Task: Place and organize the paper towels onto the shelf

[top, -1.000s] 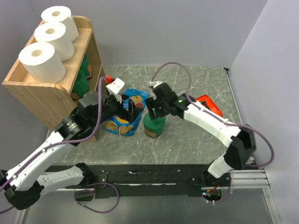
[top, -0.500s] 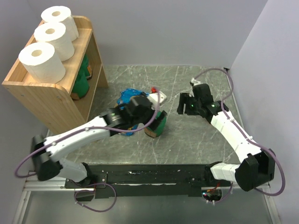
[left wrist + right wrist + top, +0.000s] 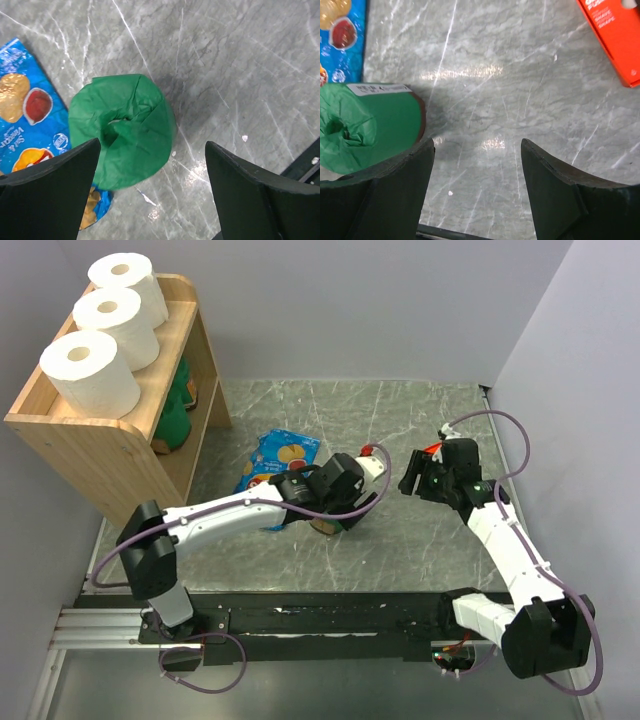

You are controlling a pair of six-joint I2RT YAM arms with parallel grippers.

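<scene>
Green paper towel roll (image 3: 121,131) stands at the chip bag's (image 3: 22,110) edge; right gripper (image 3: 476,150) has backed away, jaws apart and empty; left gripper (image 3: 151,145) came over it, jaws wide, probably to shelve it

Looking like a robotics lab rig to me, not anybody's home. The left arm (image 3: 220,518) and right arm (image 3: 510,545) are sitting bolted to a black rail (image 3: 330,618) on an aluminium frame (image 3: 70,625). Purple cables (image 3: 492,413) are looping off them, and plain blank walls (image 3: 380,300) are boxing in a marble-look table (image 3: 420,540). The wooden shelf (image 3: 95,445), white paper towels (image 3: 90,370) and chip bag (image 3: 282,452) are reading as staged props, though I'm probably only seeing one corner of the room.
</scene>
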